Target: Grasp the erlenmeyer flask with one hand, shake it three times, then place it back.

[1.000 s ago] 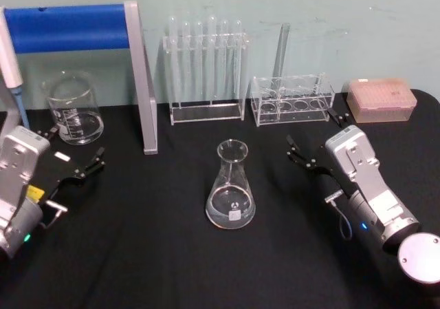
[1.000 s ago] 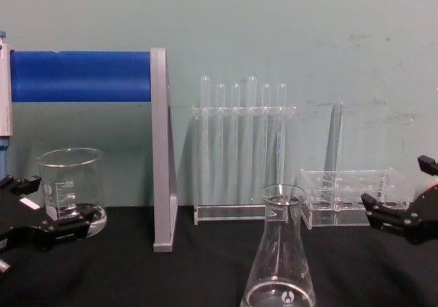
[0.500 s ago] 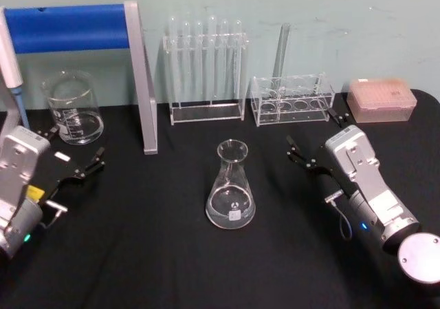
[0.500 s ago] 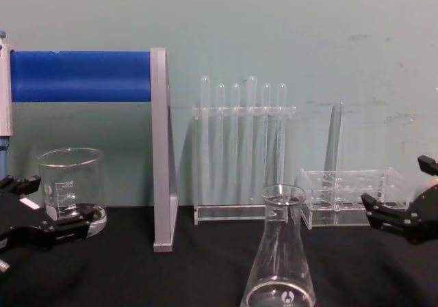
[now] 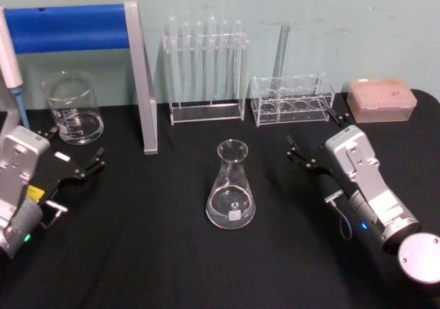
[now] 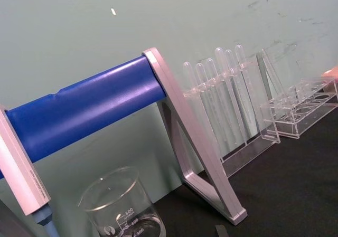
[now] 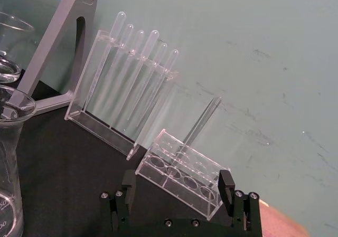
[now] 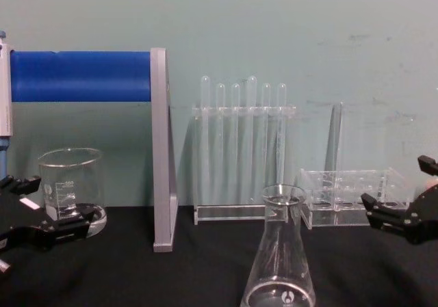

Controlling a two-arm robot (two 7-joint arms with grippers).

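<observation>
The clear erlenmeyer flask [image 5: 230, 192] stands upright on the black table near the middle, free of both grippers; the chest view shows it low and central [image 8: 279, 252], and its rim shows at the edge of the right wrist view [image 7: 8, 158]. My right gripper [image 5: 316, 133] hovers open to the right of the flask, roughly a hand's width away, and appears at the chest view's right edge [image 8: 397, 184] and in its own wrist view [image 7: 177, 179]. At the table's left, near the beaker, my left gripper [image 5: 74, 144] hovers open [image 8: 55, 201].
A glass beaker [image 5: 72, 109] sits at the back left beside a blue-barred grey stand [image 5: 75, 27] and a pipette [image 5: 10, 61]. Behind the flask stand a test tube rack [image 5: 206, 75] and a lower clear rack [image 5: 292, 99]. A pink tip box [image 5: 381, 99] is back right.
</observation>
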